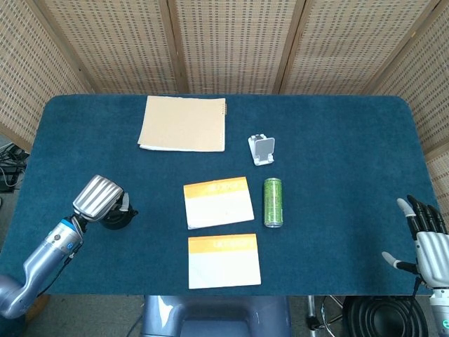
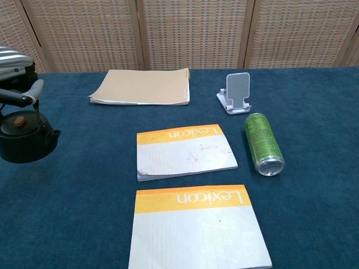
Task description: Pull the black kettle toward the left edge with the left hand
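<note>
The black kettle (image 2: 25, 140) stands upright on the blue table (image 1: 337, 140) at its left side, with a strip of bare cloth between it and the left edge. The left hand (image 1: 98, 199) sits directly over it, fingers curled down around the handle, gripping it. Open cloth separates the kettle from the upper Lexicon notepad (image 2: 185, 151); the lower Lexicon notepad (image 2: 197, 230) lies at the near edge. A green can (image 2: 263, 144) lies on its side beside them. The right hand (image 1: 426, 242) hangs over the near right corner, fingers spread, holding nothing.
</note>
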### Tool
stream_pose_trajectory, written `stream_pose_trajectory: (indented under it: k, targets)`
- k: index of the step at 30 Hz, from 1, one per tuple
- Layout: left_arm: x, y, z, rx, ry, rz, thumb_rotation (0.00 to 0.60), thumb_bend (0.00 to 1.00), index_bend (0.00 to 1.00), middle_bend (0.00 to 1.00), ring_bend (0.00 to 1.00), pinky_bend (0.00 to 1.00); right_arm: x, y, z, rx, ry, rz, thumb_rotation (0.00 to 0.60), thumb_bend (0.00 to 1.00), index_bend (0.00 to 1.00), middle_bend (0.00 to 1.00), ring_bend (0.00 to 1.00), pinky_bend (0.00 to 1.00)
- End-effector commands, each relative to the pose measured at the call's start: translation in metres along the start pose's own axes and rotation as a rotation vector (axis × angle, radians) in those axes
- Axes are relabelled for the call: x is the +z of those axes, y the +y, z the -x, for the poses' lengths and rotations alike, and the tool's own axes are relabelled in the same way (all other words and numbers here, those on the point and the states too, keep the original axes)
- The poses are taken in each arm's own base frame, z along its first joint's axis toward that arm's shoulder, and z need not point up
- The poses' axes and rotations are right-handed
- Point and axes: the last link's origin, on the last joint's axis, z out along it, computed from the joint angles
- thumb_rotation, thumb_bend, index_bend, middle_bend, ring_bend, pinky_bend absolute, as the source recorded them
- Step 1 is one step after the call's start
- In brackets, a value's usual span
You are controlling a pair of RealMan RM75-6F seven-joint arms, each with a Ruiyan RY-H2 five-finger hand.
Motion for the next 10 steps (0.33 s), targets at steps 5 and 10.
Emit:
stream_pose_trajectory:
  k: [5,10]
  targets:
    - [0.0063,0.0016,-0.0039,0.021,0.023,0.018,0.315,1.0,1.0,1.0,0.87,0.86,0.0004,0.0,0.0002,0.0,0.0,0.001,0.6,0.0,0.0,0.0,0.0,0.0]
    - [0.0092,0.001,-0.0082,0.039,0.033,0.015,0.315,1.0,1.0,1.0,0.87,0.86,0.0005,0.0001,-0.0002,0.002,0.001,0.001,0.6,0.0,0.0,0.0,0.0,0.0]
